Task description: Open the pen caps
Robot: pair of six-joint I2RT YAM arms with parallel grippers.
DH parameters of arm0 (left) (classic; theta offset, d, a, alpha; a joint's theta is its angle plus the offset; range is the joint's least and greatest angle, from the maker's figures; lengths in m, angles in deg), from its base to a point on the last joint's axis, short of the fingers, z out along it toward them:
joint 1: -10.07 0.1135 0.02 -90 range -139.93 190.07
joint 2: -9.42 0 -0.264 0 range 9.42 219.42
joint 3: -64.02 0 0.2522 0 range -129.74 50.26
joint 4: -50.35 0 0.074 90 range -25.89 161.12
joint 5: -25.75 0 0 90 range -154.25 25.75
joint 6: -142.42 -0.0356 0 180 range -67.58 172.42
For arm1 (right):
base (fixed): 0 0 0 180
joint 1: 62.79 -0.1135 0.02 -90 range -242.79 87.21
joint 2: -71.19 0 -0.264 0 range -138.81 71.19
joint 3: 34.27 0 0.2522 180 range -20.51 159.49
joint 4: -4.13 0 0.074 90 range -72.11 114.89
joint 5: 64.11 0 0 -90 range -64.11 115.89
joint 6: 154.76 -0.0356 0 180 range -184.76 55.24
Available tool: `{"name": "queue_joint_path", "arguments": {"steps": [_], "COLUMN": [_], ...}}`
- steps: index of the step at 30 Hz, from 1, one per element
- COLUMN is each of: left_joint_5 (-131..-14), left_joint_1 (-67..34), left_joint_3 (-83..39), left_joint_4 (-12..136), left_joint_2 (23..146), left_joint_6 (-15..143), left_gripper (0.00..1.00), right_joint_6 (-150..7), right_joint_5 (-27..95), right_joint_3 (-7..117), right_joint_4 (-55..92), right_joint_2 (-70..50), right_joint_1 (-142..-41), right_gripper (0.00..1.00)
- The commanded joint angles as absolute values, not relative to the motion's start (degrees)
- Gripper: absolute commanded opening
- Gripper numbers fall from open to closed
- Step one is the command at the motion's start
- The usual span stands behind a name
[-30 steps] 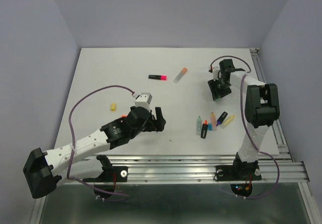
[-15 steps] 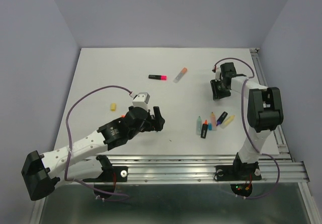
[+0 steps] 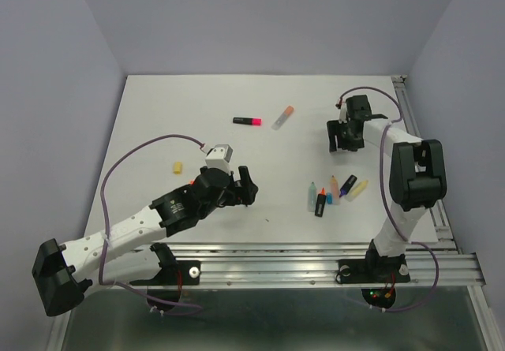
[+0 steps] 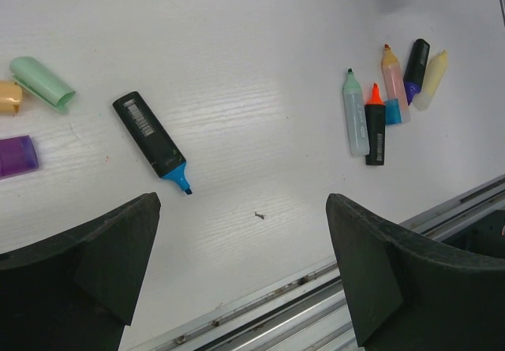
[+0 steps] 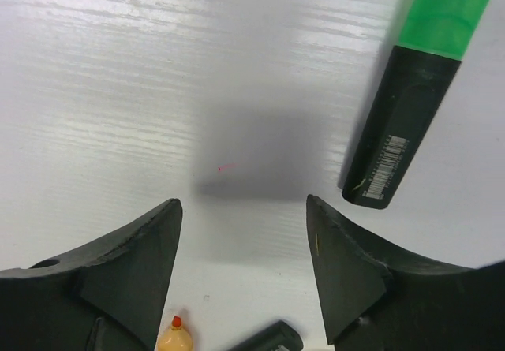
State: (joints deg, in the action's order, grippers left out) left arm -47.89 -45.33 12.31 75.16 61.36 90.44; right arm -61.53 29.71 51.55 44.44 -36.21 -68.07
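My left gripper (image 3: 245, 187) (image 4: 245, 233) is open and empty above the near table. In the left wrist view a loose green cap (image 4: 43, 83), a peach cap (image 4: 8, 97) and a purple cap (image 4: 17, 155) lie at the left, beside a black pen with a bare blue tip (image 4: 152, 142). My right gripper (image 3: 345, 136) (image 5: 243, 209) is open and empty over bare table. A black highlighter (image 5: 398, 138) with its green cap (image 5: 450, 8) on lies just right of the right finger (image 5: 371, 272). A loose yellow cap (image 3: 178, 166) lies at the left.
A cluster of uncapped pens (image 3: 331, 192) (image 4: 387, 102) lies near the right arm. A black pen with a pink tip (image 3: 247, 121) and a pale pen with an orange end (image 3: 282, 117) lie further back. The metal rail (image 3: 316, 256) runs along the near edge.
The right gripper has shifted slightly back and turned at the wrist. The left arm has barely moved, its gripper staying open.
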Motion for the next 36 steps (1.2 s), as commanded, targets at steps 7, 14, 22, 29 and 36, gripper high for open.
{"name": "queue_joint_path", "arguments": {"steps": [7, 14, 22, 29, 36], "left_joint_5": [-46.41, -46.14, -45.35, -45.0, -45.35], "left_joint_1": [-45.22, -45.22, -45.22, -45.13, -45.13], "left_joint_3": [9.57, 9.04, 8.69, 8.08, 7.99], "left_joint_4": [74.49, 74.57, 74.57, 74.93, 74.84], "left_joint_2": [61.18, 61.1, 62.06, 63.03, 63.2], "left_joint_6": [90.21, 89.77, 89.68, 90.03, 90.65], "left_gripper": [0.99, 0.99, 0.99, 0.99, 0.99], "right_joint_6": [-72.13, -74.34, -74.6, -76.18, -77.94], "right_joint_5": [10.0, 4.8, 8.05, 9.19, 12.35], "right_joint_3": [62.01, 73.09, 77.85, 75.39, 76.0], "right_joint_4": [45.65, 48.04, 48.92, 47.78, 48.65], "right_joint_2": [-39.17, -48.59, -52.39, -53.27, -54.06], "right_joint_1": [-68.16, -67.63, -65.52, -64.99, -64.38], "right_gripper": [0.79, 0.79, 0.78, 0.75, 0.66]}}
